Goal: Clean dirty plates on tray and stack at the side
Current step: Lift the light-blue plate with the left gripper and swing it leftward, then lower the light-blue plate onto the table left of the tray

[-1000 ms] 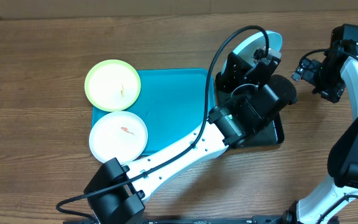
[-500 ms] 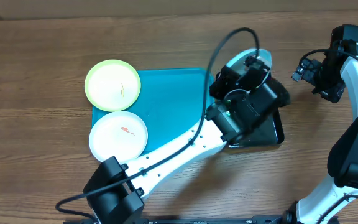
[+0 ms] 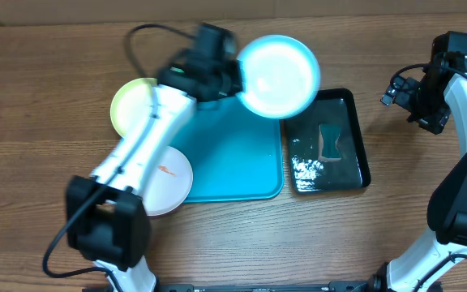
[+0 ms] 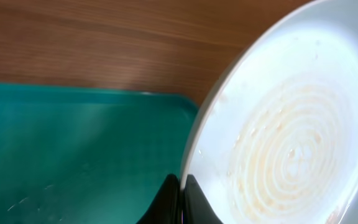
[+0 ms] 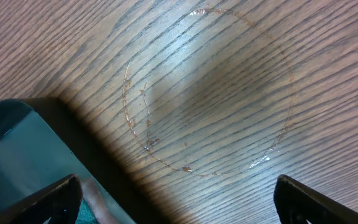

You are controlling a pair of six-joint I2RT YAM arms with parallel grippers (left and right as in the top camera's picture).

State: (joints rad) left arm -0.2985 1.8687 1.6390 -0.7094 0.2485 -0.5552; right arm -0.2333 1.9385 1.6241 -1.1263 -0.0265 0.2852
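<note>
The yellow-green plate (image 3: 128,109) and the white plate (image 3: 175,174), the latter marked by an orange-red smear, were partly hidden beneath the left arm at the left edge of the turquoise tray (image 3: 242,162). The light blue plate (image 3: 278,75), motion-blurred overhead, was held over the tray's far right corner, its rim clamped by the left fingers (image 4: 197,202). Faint concentric residue was seen on its face. Beside the black tray (image 3: 331,142), the right fingers (image 5: 48,196) were spread apart above the wooden surface (image 5: 229,93).
</note>
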